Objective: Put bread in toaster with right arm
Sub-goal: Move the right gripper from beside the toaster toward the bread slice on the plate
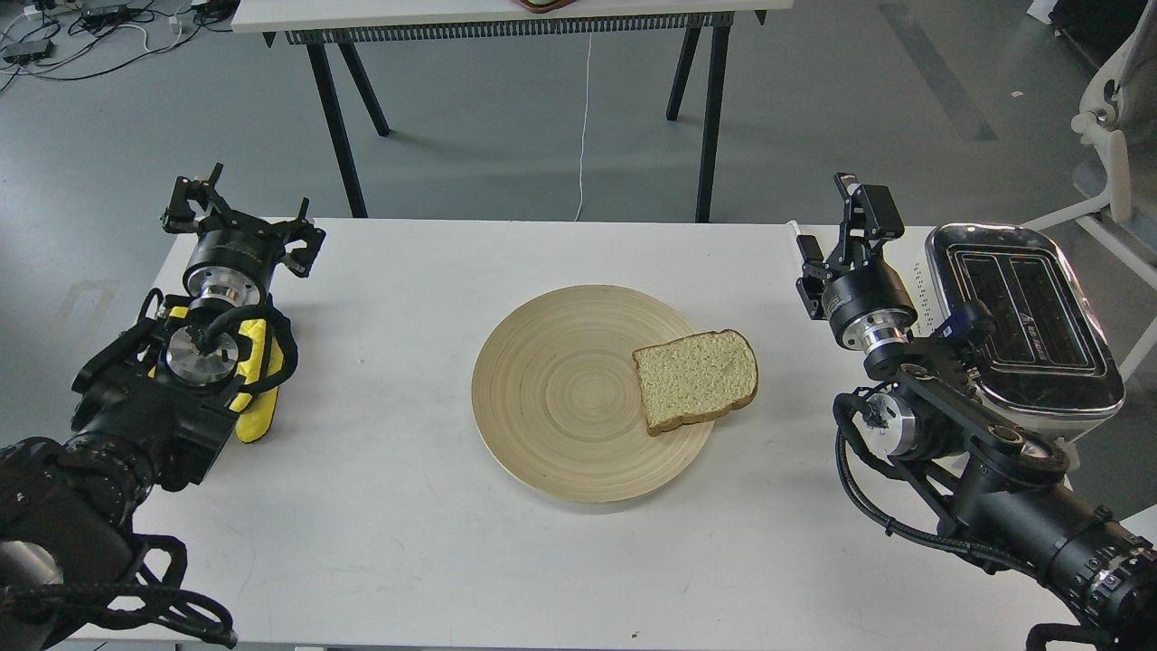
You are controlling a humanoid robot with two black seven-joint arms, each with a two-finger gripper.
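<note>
The bread lies on a plate's right edge, well apart from the right tool, whose fingers are wide open.

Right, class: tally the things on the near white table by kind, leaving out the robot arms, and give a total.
Bread: 1
Plate: 1
Toaster: 1
Yellow object: 1
Total: 4

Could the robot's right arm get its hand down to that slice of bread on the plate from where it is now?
Probably yes. The bread lies flat on the wooden plate's right edge, the side nearest the right hand, and only bare table lies between them.
</note>
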